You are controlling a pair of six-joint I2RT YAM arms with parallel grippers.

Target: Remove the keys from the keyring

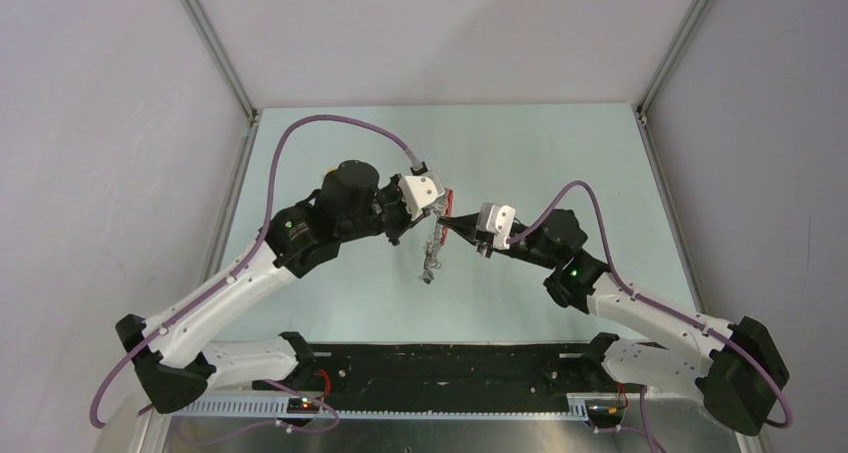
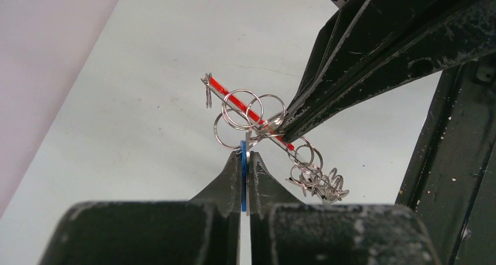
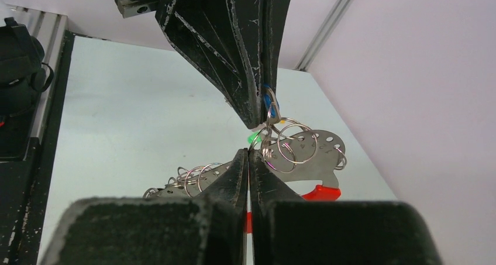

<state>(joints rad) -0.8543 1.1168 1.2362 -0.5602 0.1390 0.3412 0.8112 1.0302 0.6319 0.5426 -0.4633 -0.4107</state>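
The keyring [image 3: 313, 154] is a curved silvery plate with holes, a red strap [image 2: 234, 99] and several small split rings [image 2: 319, 180]. It is held above the table between both grippers and shows in the top view [image 1: 432, 248]. My left gripper [image 2: 245, 151] is shut on a thin key with a blue tag [image 2: 242, 177], which hangs from one ring. It comes in from above in the right wrist view [image 3: 260, 121]. My right gripper [image 3: 248, 154] is shut on a thin split ring, with red showing between its fingers. It reaches in from the upper right in the left wrist view [image 2: 281, 124]. Other keys are hidden.
A small green tag [image 3: 254, 137] shows right at the two grippers' tips. The pale green table [image 1: 560, 163] lies below, with metal frame posts [image 1: 215, 48] at the back corners and a black rail [image 1: 450, 363] at the near edge.
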